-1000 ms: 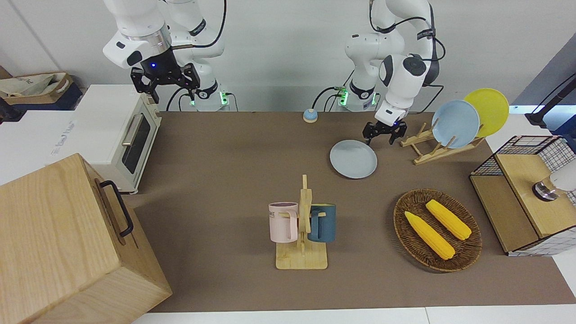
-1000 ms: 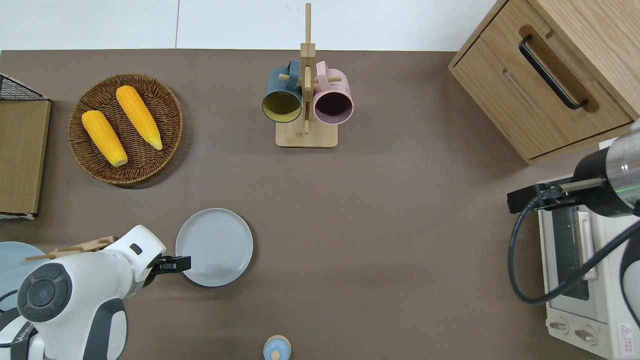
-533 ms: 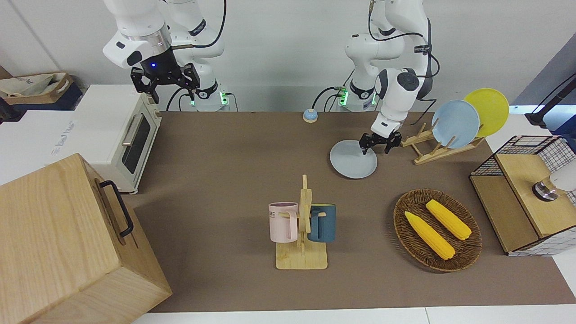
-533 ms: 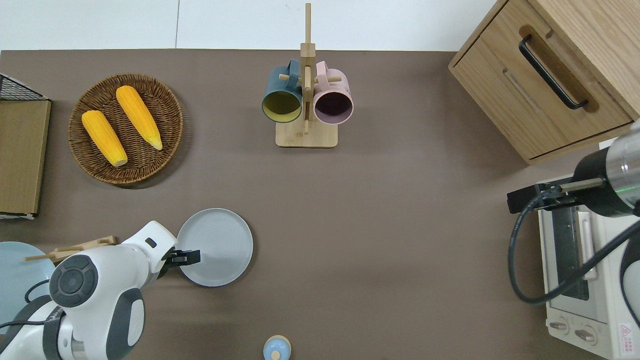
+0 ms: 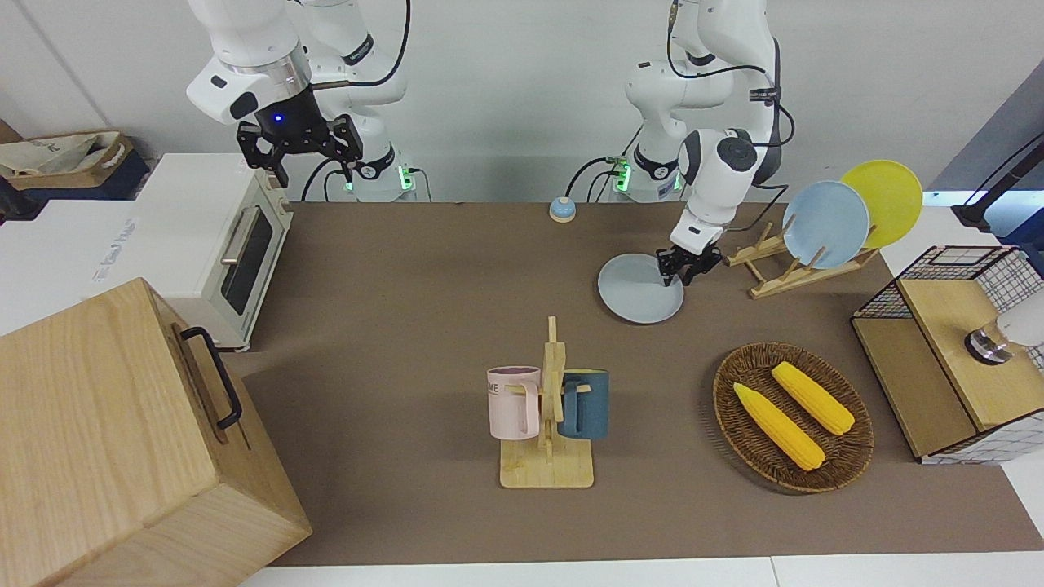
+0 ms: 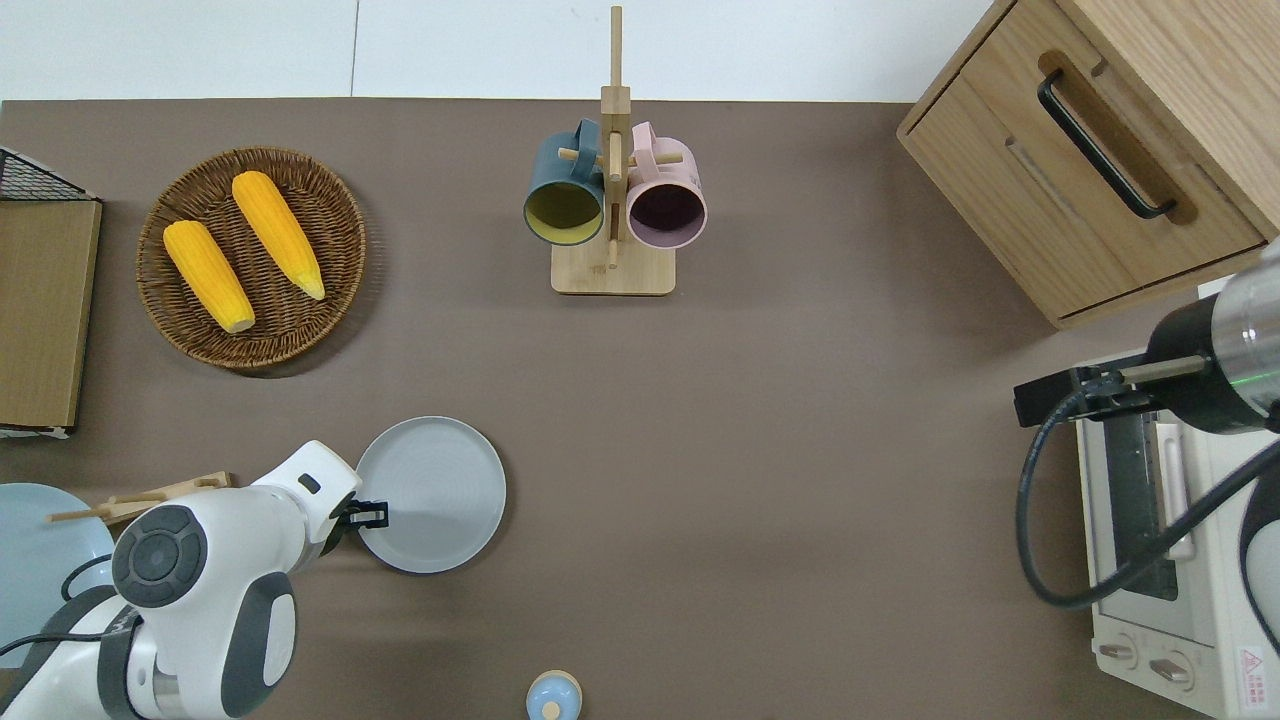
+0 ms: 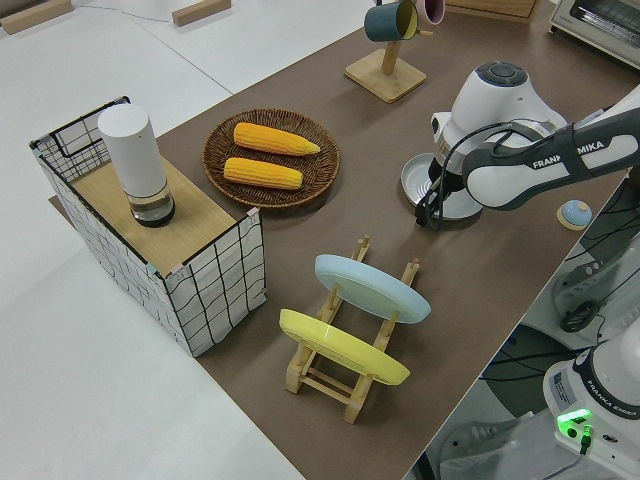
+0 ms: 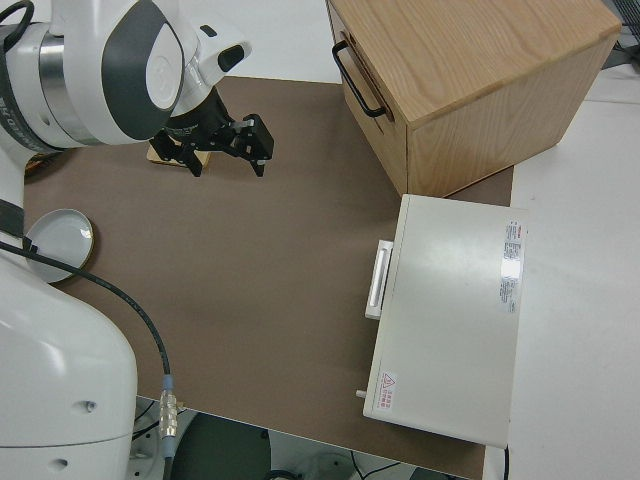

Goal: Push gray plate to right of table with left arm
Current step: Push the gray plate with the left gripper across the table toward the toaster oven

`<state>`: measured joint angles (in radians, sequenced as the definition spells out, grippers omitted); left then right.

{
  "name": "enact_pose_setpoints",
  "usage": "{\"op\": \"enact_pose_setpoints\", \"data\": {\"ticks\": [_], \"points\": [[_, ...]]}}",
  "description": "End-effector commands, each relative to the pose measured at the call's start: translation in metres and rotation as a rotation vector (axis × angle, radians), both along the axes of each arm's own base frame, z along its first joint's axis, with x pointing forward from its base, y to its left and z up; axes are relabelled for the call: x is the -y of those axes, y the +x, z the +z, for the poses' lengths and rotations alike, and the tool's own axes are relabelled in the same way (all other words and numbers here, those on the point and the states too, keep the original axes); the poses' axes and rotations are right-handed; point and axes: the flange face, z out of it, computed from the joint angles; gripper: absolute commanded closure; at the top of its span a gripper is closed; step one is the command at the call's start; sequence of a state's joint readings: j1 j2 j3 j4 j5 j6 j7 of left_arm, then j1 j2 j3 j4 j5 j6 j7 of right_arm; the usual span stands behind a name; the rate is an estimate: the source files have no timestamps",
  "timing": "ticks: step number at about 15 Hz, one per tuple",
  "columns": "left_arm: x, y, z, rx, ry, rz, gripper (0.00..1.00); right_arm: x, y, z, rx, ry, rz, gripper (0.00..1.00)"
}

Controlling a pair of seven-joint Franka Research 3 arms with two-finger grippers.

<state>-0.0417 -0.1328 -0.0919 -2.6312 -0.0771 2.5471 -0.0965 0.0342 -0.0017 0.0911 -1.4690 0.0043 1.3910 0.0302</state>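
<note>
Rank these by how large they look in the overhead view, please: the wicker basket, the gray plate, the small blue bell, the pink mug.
1. Wicker basket, largest.
2. Gray plate.
3. Pink mug; it hangs on a rack, nearer the camera, so it may look slightly enlarged.
4. Small blue bell, smallest.

**Left Side View: Arm at the Plate's Edge**

You see the left arm [image 7: 530,165] reaching low across the table [image 7: 500,270]. Its end effector [image 7: 432,205] points down at the rim of the gray plate [image 7: 440,185], on the edge toward the left arm's end of the table; you cannot tell how its fingers stand. The plate lies flat. Near it sits a wicker basket [image 7: 272,158] holding two corn cobs [image 7: 262,172] side by side. A wooden rack [image 7: 345,365] carries a light-blue plate [image 7: 372,287] and a yellow plate [image 7: 340,347], both tilted. A wire-sided box [image 7: 160,245] at the table's end bears an upright white cylinder [image 7: 133,160]. A mug stand [image 7: 385,72] carries hanging mugs.
</note>
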Motion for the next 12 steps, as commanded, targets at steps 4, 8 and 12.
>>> {"op": "enact_pose_setpoints", "data": {"ticks": [4,8,12], "points": [[0.002,-0.001,-0.001,0.013,-0.005,0.015,1.00,0.002,-0.004,0.003,-0.006,0.007,-0.004,0.017],[0.031,-0.001,-0.009,0.006,-0.011,0.031,1.00,0.002,-0.004,0.003,-0.004,0.007,-0.002,0.017],[0.101,-0.007,-0.026,0.021,-0.030,0.053,1.00,0.003,-0.003,0.003,-0.006,0.007,-0.005,0.017]]}}
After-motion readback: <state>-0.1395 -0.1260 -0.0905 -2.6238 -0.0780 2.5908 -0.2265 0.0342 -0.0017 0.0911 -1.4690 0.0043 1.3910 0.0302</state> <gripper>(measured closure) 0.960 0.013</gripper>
